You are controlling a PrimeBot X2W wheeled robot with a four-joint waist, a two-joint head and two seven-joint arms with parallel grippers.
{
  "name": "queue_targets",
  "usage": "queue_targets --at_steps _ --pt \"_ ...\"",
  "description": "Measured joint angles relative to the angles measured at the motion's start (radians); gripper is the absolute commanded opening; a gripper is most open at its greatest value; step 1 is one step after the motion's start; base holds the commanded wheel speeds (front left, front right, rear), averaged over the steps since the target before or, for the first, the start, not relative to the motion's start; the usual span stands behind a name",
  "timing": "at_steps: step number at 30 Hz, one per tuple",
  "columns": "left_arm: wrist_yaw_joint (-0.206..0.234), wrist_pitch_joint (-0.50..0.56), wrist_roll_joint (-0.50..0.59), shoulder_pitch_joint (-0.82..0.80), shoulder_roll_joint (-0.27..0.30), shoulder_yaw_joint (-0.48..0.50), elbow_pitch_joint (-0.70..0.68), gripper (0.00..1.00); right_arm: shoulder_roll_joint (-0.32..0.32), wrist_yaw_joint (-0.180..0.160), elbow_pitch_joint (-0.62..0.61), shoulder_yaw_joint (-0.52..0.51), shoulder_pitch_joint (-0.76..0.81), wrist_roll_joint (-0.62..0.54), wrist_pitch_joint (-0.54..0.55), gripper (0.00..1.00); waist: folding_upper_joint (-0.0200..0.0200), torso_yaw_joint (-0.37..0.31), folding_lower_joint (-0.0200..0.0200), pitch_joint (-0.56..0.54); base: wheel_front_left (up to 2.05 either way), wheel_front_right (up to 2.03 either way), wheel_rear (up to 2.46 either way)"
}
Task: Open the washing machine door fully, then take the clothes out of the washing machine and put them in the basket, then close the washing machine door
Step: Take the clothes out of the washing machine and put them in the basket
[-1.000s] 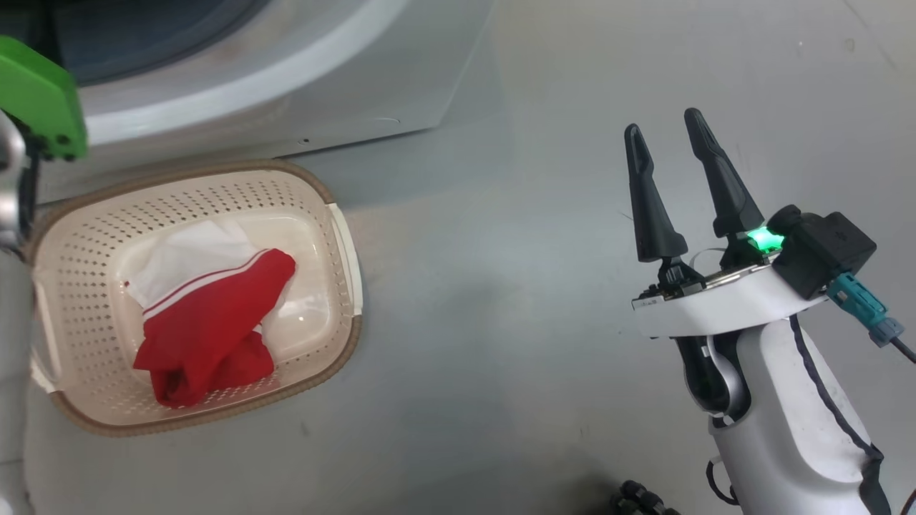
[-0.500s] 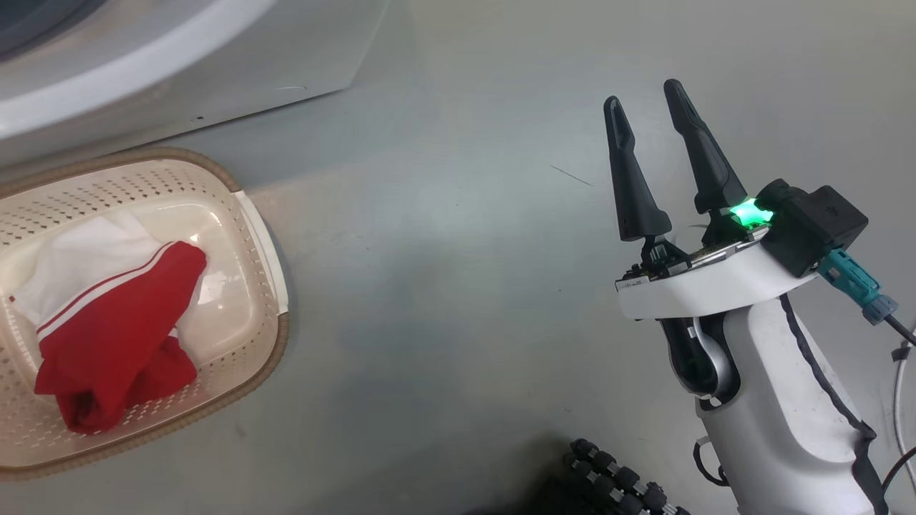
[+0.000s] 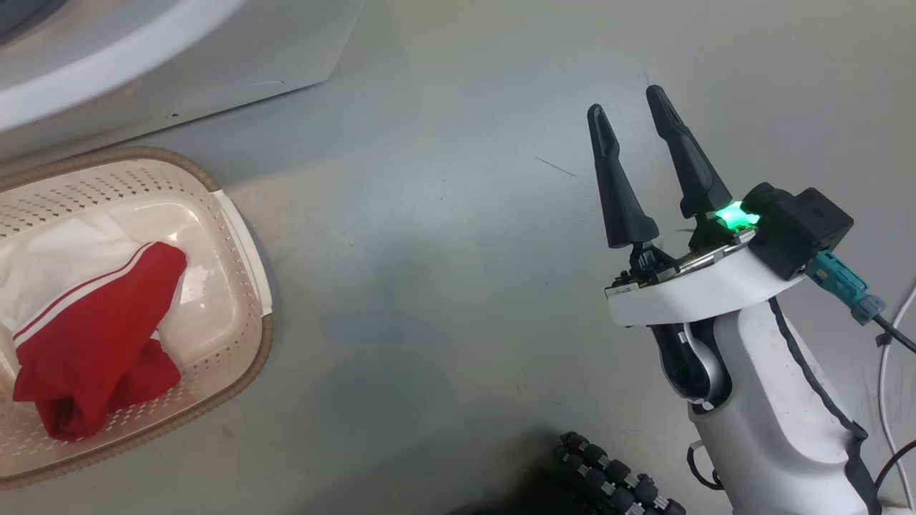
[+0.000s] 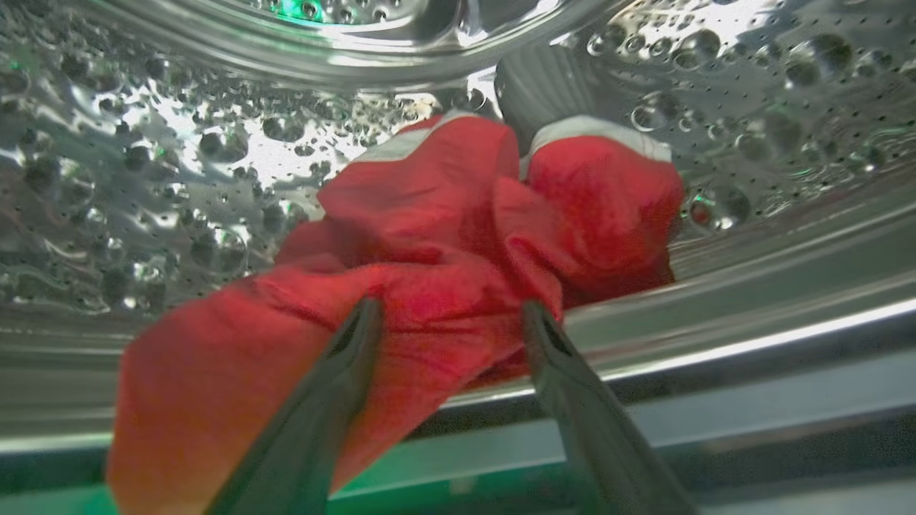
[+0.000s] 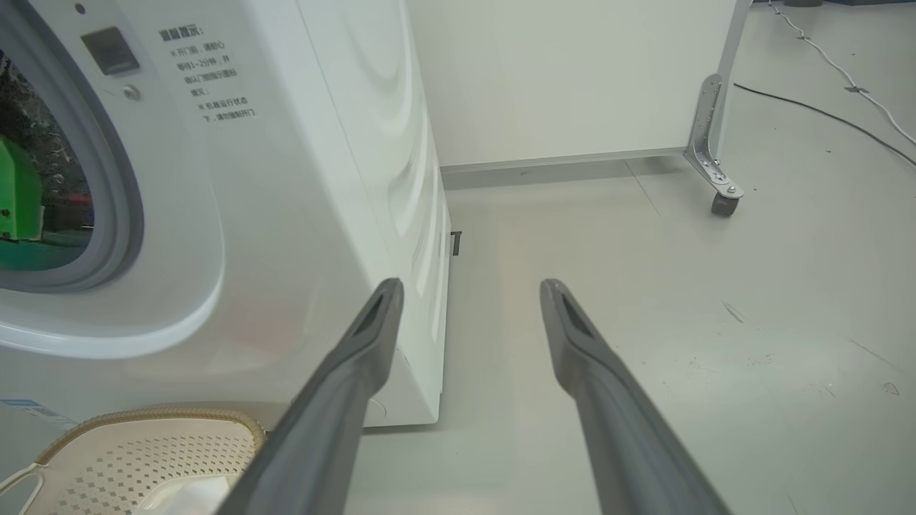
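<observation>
Inside the steel drum (image 4: 143, 179) of the washing machine (image 5: 322, 179), the left gripper (image 4: 451, 306) holds its fingers apart over a crumpled red garment (image 4: 429, 214), not closed on it. In the head view, a red-and-white garment (image 3: 93, 315) lies in the basket (image 3: 243, 250) at 9 o'clock. The right gripper (image 3: 626, 101), fingers spread and empty, hovers over the floor (image 3: 429, 250) at 3 o'clock.

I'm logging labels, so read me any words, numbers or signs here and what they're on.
"温馨提示:" grey heading on the front of the big white front-loading washing machine.
The smaller grey lines under it: too small to read.
Its blue label, lower corner: blurred, unreadable.
</observation>
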Motion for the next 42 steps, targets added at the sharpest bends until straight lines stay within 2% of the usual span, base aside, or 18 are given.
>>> queue_targets --at_steps 1,2,3,4,5,14,19,26,33,42 --pt "0.000 0.014 -0.004 -0.002 -0.001 0.004 0.009 0.81 0.000 0.000 0.000 0.000 0.000 0.000 0.000 1.00 0.0000 0.000 0.0000 0.000 0.00 0.00 0.00" --pt "0.000 0.026 -0.005 -0.004 0.000 0.005 0.017 0.81 0.000 0.000 0.002 0.001 0.000 0.000 0.000 1.00 0.0000 0.000 0.0000 0.000 0.00 0.00 0.00" --pt "0.000 0.036 -0.005 -0.007 -0.001 0.006 0.024 0.66 0.000 0.000 0.002 0.001 0.000 0.000 0.000 1.00 0.0000 0.000 -0.0001 0.000 0.00 0.00 0.00" --pt "0.000 0.048 -0.006 -0.015 -0.001 0.010 0.030 0.39 0.000 0.000 0.003 0.001 0.000 0.000 0.000 1.00 0.0000 0.000 -0.0001 0.000 0.00 0.00 0.00" --pt "0.001 0.058 -0.006 -0.022 -0.001 0.012 0.033 0.00 0.000 0.000 0.003 0.001 -0.001 0.000 0.000 1.00 0.0000 0.000 0.0000 0.000 0.00 0.00 0.00" --pt "0.005 0.032 -0.038 -0.028 -0.034 0.022 0.039 0.00 0.000 -0.007 0.013 0.002 -0.012 -0.002 0.000 1.00 0.0000 0.010 -0.0001 -0.013 0.00 0.00 0.00" --pt "0.009 -0.031 -0.069 -0.028 -0.067 0.043 0.036 0.00 0.000 -0.006 0.019 0.001 -0.021 -0.014 0.000 1.00 0.0000 0.018 -0.0001 -0.028 0.00 0.00 0.00" --pt "0.007 -0.146 -0.145 -0.013 -0.126 0.094 0.017 0.00 0.000 -0.006 0.030 -0.006 -0.021 -0.036 0.000 1.00 0.0000 0.035 -0.0001 -0.058 0.00 0.00 0.00" --pt "-0.009 -0.286 -0.188 0.082 -0.181 0.118 -0.032 0.00 0.000 -0.006 0.044 -0.024 -0.020 -0.070 0.000 1.00 0.0000 0.063 -0.0001 -0.094 0.00 0.00 0.00" --pt "-0.033 -0.461 -0.199 0.239 -0.268 0.087 -0.127 0.00 -0.001 -0.003 0.065 -0.049 -0.008 -0.111 0.000 1.00 0.0000 0.119 -0.0001 -0.157 0.00 0.00 0.00"
